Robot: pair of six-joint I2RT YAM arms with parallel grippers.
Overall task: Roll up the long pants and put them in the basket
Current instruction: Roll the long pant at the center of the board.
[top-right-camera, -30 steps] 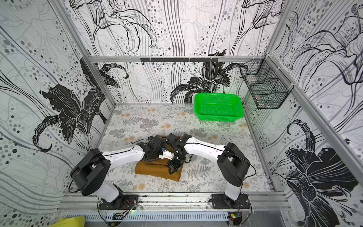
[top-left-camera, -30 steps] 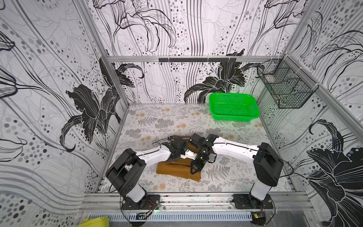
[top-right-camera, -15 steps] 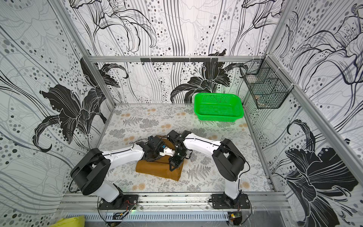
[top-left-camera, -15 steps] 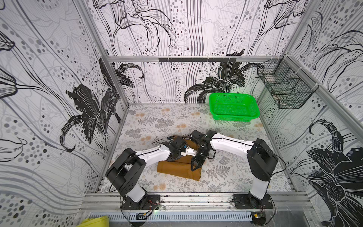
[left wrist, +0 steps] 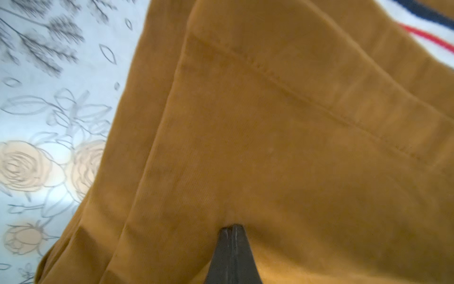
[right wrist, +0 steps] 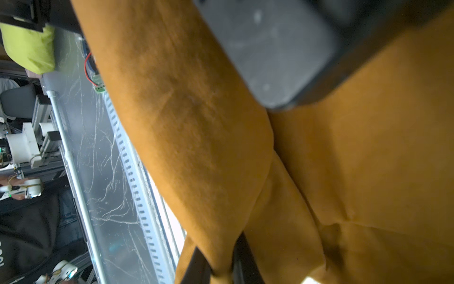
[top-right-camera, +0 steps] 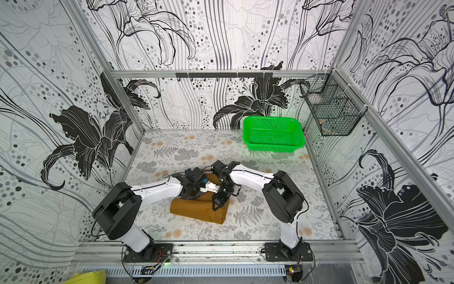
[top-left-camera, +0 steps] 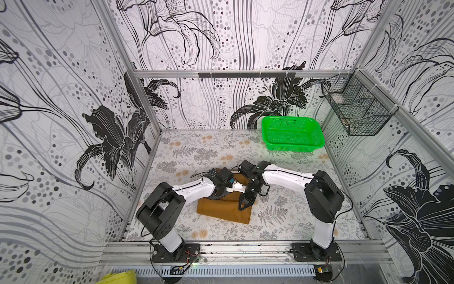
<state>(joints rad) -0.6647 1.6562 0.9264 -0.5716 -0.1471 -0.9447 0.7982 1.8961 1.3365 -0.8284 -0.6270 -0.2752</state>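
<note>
Top views: the long pants [top-left-camera: 222,211] lie as a folded brown bundle at the 6 o'clock side of the desk [top-left-camera: 196,152], almost where they were a second ago.
Right arm: elbow has swung inward, toward 11 o'clock.
Right end effector [right wrist: 219,263]: clamped on a fold at the bundle's 3 o'clock end.
Left end effector [left wrist: 232,230]: fingers together, tip pressing the cloth.
Meaning: roll probably being tightened, not finished.

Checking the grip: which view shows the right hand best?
The right wrist view: the right hand pinches a fold of the long pants close up. Both top views show that hand small, at the bundle. The left wrist view lacks it.
</note>
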